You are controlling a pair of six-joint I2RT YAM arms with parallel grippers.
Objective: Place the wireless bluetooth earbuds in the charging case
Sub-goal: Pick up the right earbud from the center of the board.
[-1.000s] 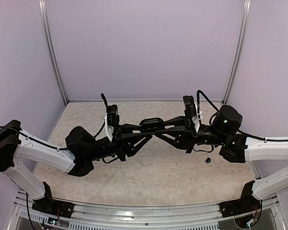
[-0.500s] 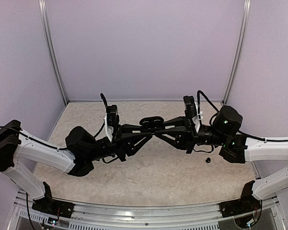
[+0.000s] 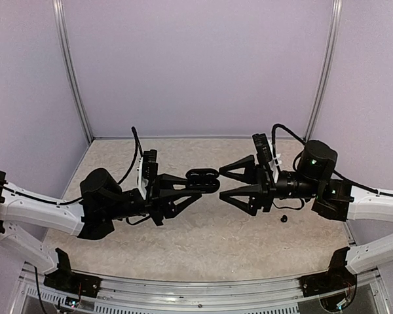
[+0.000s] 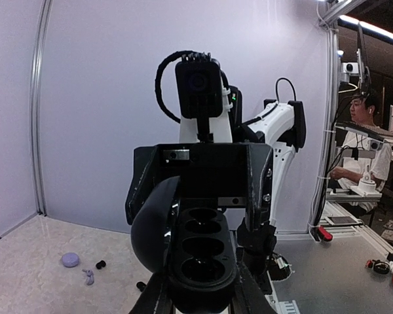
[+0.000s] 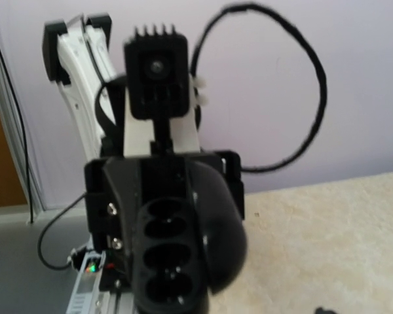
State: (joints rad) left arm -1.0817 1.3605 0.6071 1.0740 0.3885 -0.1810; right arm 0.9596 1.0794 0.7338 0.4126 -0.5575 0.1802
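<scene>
My left gripper (image 3: 192,185) is shut on the black charging case (image 3: 203,178) and holds it in the air above the table's middle. The case (image 4: 203,252) is open, its lid (image 4: 149,229) swung to the back and its sockets dark. My right gripper (image 3: 223,184) faces it from the right, open, a short gap away, touching nothing. One black earbud (image 3: 283,218) lies on the table under the right arm. The left wrist view shows a black earbud (image 4: 100,264), another black one (image 4: 140,286) and a lavender earbud (image 4: 88,277) on the table. The right wrist view shows the case (image 5: 173,255).
A lavender rounded piece (image 4: 70,260) lies beside the loose earbuds. Pale walls with metal posts (image 3: 74,78) close the table on three sides. A rail (image 3: 183,297) runs along the near edge between the arm bases.
My right gripper has opened and drawn back to the right, off the case. The left arm has shifted a little left with the case still in its grip.
</scene>
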